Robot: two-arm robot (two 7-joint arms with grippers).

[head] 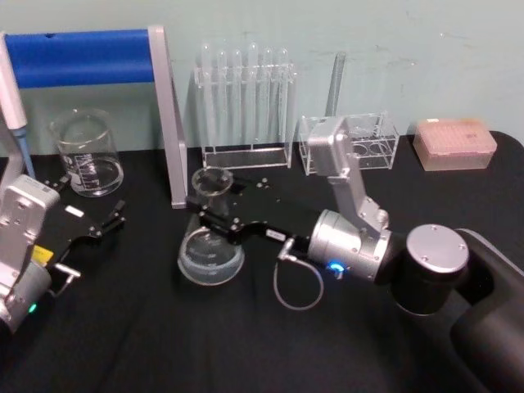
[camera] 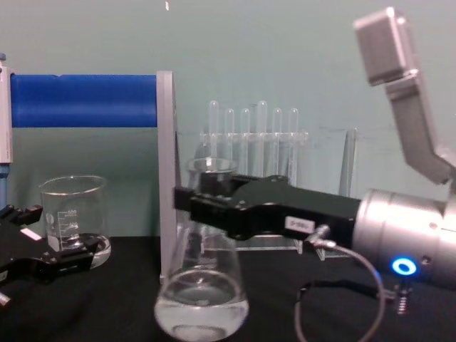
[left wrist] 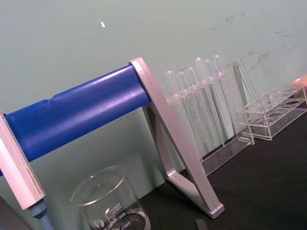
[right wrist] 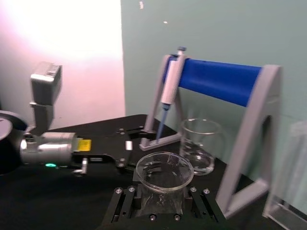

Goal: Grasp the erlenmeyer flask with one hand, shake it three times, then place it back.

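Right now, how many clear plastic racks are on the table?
2. The tall clear plastic rack holding test tubes stands at the back centre; the low clear plastic rack with round holes sits to its right. None seems hidden.

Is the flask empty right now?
No, clear liquid sits in the wide base of the erlenmeyer flask, whose neck is held by the right gripper.

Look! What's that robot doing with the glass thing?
The robot's right end effector is shut on the neck of the flask, which seems to hold a little clear liquid. The flask's base is down at the table; I can't tell if it is lifted. The left end effector sits open near the beaker, idle.
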